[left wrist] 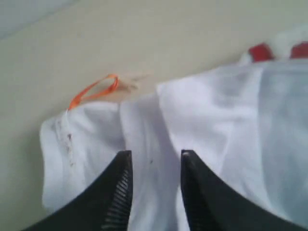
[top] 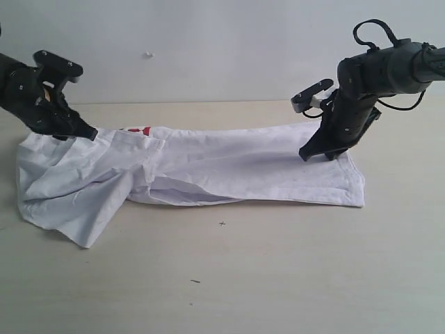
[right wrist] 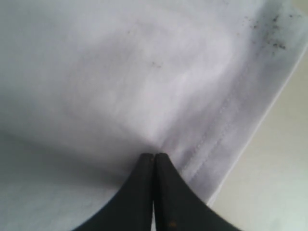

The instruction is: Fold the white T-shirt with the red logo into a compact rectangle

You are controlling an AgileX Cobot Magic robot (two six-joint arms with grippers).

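Observation:
The white T-shirt [top: 208, 167] lies on the table as a long, folded strip, with a rumpled sleeve at its left end. A small piece of the red logo [top: 138, 130] peeks out at the far edge; it is also visible in the left wrist view [left wrist: 262, 51]. My left gripper [top: 82, 132] hovers open over the collar end [left wrist: 156, 156], close to the orange neck tag [left wrist: 94, 90]. My right gripper [top: 316, 154] is shut with its tips [right wrist: 154, 156] on the cloth just inside the stitched hem [right wrist: 216, 130]. The fabric puckers there.
The beige table [top: 278, 271] stretches in front of the shirt, with a few small dark specks on it. A pale wall [top: 208, 42] stands close behind the table's far edge.

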